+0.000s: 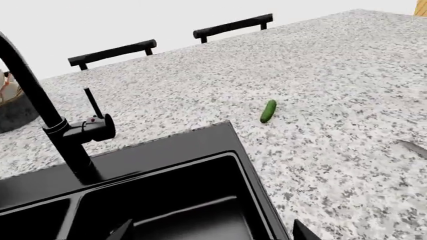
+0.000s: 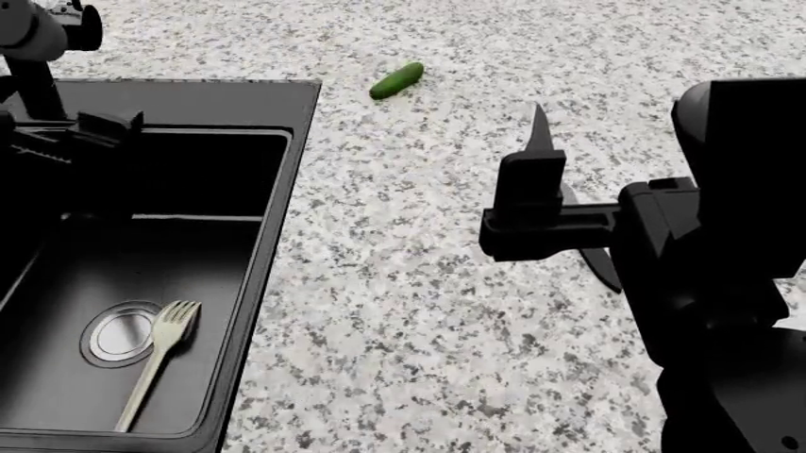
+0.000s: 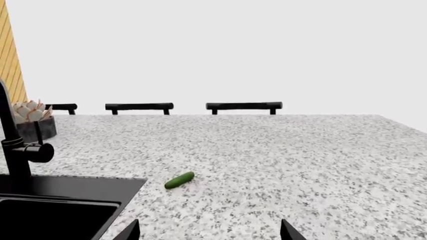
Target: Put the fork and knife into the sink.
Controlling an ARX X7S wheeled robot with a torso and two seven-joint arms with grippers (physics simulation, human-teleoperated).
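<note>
Cream-white against glossy black, the fork (image 2: 154, 363) lies flat on the floor of the sink (image 2: 296, 142); I see its tines right beside the round silver drain (image 2: 123, 333), touching its edge, and its handle running back toward the near wall of the basin. The knife (image 2: 541, 132) is over on my right: in the head view its pointed grey blade tip pokes out beyond the right gripper (image 2: 535, 203), and a dark curved part shows below the gripper near the arm, all above the speckled granite counter (image 2: 416, 311). Whether the knife rests on the stone or is lifted I cannot tell, and I cannot tell if the right gripper's jaws are pressed on it or parted. My right wrist view shows only two dark fingertips (image 3: 128, 231) set well apart at the frame edge, with nothing visible between them.

My left gripper (image 2: 75, 132) hangs over the far part of the sink basin. From the left wrist view its fingertips (image 1: 120, 231) stand spread wide with only the black basin under them, so that hand is released and empty.

A small green cucumber (image 2: 396, 80) lies on the counter just past the sink's far right corner. The black faucet (image 1: 70, 132) rises from the sink's back deck. Beyond the counter's far edge I see black chair backs (image 3: 243, 106), and on the counter behind the faucet a potted plant (image 3: 32, 120).
</note>
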